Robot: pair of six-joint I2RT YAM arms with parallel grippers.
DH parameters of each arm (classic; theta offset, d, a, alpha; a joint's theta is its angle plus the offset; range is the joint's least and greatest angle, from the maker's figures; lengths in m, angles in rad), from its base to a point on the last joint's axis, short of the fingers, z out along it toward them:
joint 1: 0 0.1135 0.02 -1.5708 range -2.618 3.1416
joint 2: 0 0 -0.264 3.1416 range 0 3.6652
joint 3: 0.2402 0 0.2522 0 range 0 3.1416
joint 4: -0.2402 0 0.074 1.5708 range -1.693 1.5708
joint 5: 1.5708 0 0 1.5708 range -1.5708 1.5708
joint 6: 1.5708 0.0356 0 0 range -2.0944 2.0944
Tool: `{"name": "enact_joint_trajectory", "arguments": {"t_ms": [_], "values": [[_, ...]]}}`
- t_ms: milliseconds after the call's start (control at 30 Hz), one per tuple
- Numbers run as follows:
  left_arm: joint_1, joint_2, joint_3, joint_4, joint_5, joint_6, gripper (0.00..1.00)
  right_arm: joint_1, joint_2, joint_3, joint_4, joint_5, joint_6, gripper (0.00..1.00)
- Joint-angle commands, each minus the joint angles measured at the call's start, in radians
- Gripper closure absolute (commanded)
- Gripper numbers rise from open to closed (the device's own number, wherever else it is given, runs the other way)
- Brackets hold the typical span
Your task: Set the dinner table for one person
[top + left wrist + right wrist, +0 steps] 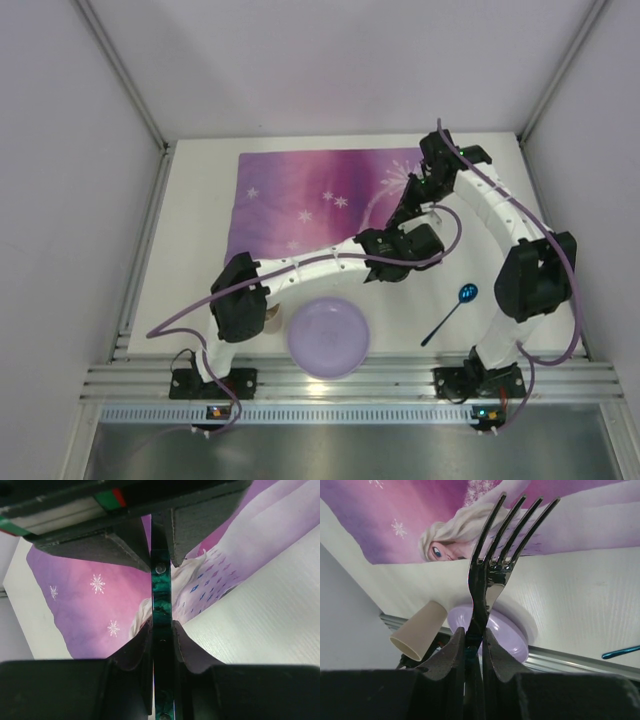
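The fork (490, 570) hangs in the air over the placemat's near right corner, well above the table (190, 250), which lies flat and white under everything. The right gripper (474, 635) is pinched narrow on the fork's neck, tines pointing away from its camera. The left gripper (161, 630) has its jaws pressed on both sides of a dark green riveted handle (161, 595). This seems to be the same fork's handle, with a second dark pair of fingers on it further along, so this looks like a hand-over. To do it well, the left grip should be firm and square on the handle before the right lets go. The right should then open fully and back off along its own line without dragging the tines. The left should hold level until it is clear, then lay the fork flat beside the place for the dish. By count there is one fork and one placemat (300, 195) against the far edge. One bowl (328, 337) sits at the middle of the near edge, with one cup (420, 630) just left of it. One spoon (450, 312) lies toward the near right corner. No knife shows.
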Motion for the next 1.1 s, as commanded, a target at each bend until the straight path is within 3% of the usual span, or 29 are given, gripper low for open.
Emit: {"name": "enact_joint_trajectory", "arguments": {"t_ms": [0,100,233,267,300,533,667,733,867,967,1067], "values": [[0.002,-0.018,-0.004,0.018,-0.027,0.037,1.00,0.007,-0.038,0.003,0.016,-0.052,-0.025,1.00],[0.003,-0.021,-0.004,0.013,-0.015,0.042,1.00,0.005,-0.033,0.014,0.025,-0.059,-0.027,1.00],[0.005,-0.032,-0.017,0.015,-0.012,0.037,1.00,0.005,-0.015,0.093,0.004,-0.039,-0.054,0.28],[0.005,-0.041,-0.027,0.018,-0.012,0.037,1.00,0.005,-0.009,0.116,-0.004,-0.029,-0.061,0.21],[0.006,-0.047,-0.032,0.022,-0.012,0.040,1.00,0.004,-0.001,0.142,-0.015,-0.008,-0.068,0.01],[0.067,-0.093,-0.067,0.031,0.035,0.024,1.00,-0.102,0.036,0.369,-0.111,0.050,-0.124,0.00],[0.185,-0.145,-0.095,0.028,0.112,-0.021,1.00,-0.200,-0.019,0.347,-0.110,0.060,-0.142,0.00],[0.294,-0.174,-0.104,0.034,0.158,-0.059,1.00,-0.246,-0.059,0.283,-0.099,0.058,-0.160,0.00],[0.527,-0.211,-0.136,0.071,0.394,-0.137,1.00,-0.280,-0.130,0.137,-0.072,0.035,-0.183,0.00],[0.719,-0.208,-0.155,0.125,0.497,-0.156,1.00,-0.282,-0.182,0.035,-0.041,0.020,-0.187,0.00],[0.828,-0.182,-0.147,0.154,0.536,-0.162,1.00,-0.283,-0.211,-0.028,-0.024,0.011,-0.187,0.00]]}}
